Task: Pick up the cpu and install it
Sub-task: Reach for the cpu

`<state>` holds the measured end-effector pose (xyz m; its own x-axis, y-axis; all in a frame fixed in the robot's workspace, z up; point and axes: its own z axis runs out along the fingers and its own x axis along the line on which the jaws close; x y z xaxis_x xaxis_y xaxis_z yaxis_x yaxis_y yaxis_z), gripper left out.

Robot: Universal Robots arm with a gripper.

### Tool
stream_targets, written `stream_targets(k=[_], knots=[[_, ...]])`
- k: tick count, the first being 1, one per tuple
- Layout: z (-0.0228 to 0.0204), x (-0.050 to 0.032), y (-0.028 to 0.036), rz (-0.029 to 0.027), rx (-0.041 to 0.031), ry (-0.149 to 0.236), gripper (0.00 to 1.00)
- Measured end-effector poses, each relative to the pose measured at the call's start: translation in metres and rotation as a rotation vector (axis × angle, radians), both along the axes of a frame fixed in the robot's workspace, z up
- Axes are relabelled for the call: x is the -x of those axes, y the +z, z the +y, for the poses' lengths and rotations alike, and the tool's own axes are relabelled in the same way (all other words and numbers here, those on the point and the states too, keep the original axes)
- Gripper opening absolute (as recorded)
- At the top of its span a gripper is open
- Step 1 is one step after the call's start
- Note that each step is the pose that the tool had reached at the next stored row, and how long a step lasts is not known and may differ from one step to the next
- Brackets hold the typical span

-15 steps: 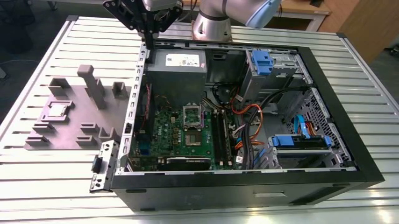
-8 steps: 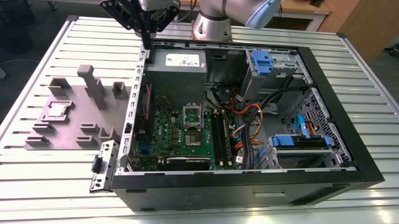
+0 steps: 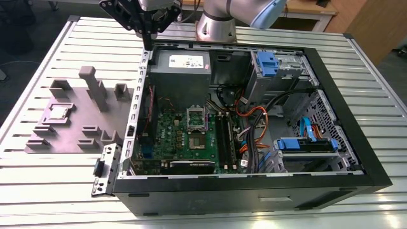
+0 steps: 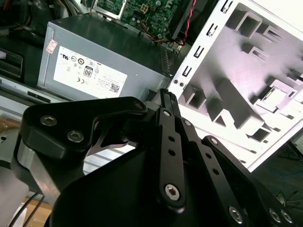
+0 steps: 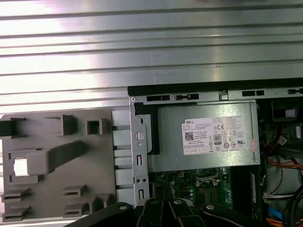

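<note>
"Where's the cpu [image 3: 58, 110]?"

"Flat, silver top up, in a recess of the grey tray [image 3: 70, 138] beside the computer case [image 3: 254, 193], on the exterior view's left. It's square, so it has no long axis; its edges seem parallel to the tray's."

"And your gripper [image 3: 147, 46]?"

"Above the case's wall nearest the tray, by the power supply [image 3: 180, 71], well apart from the cpu. My fingers [image 4: 169, 142] look pressed together, holding nothing."
</note>
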<state>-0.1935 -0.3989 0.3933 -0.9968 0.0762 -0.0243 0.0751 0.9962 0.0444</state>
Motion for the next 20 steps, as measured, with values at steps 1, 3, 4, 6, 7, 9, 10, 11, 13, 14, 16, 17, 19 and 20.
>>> stream_targets(k=[1, 3, 4, 6, 7, 9, 10, 11, 13, 14, 16, 17, 19, 20], knots=[[0.0, 0.0002, 0.0, 0.0, 0.0, 0.0, 0.11], [0.0, 0.0008, 0.0, 0.0001, 0.0001, 0.0, 0.11], [0.0, 0.001, 0.0, 0.0, 0.0, 0.0, 0.11], [0.0, 0.0016, 0.0, 0.0, 0.0, 0.0, 0.11], [0.0, 0.0019, 0.0, 0.0, 0.0001, 0.0, 0.11], [0.0, 0.0024, 0.0, 0.0, 0.0, 0.0, 0.11], [0.0, 0.0027, 0.0, 0.0001, 0.0001, 0.0, 0.11], [0.0, 0.0029, 0.0, 0.0001, 0.0001, 0.0, 0.11], [0.0, 0.0034, 0.0, 0.0001, 0.0, 0.0, 0.11], [0.0, 0.0037, 0.0, 0.0, 0.0, 0.0, 0.11], [0.0, 0.0042, 0.0, 0.0001, 0.0001, 0.0, 0.11], [0.0, 0.0044, 0.0, 0.0001, 0.0001, 0.0, 0.11], [0.0, 0.005, 0.0, 0.0001, 0.0001, 0.0, 0.11], [0.0, 0.0053, 0.0, 0.0, 0.0, 0.0, 0.11]])
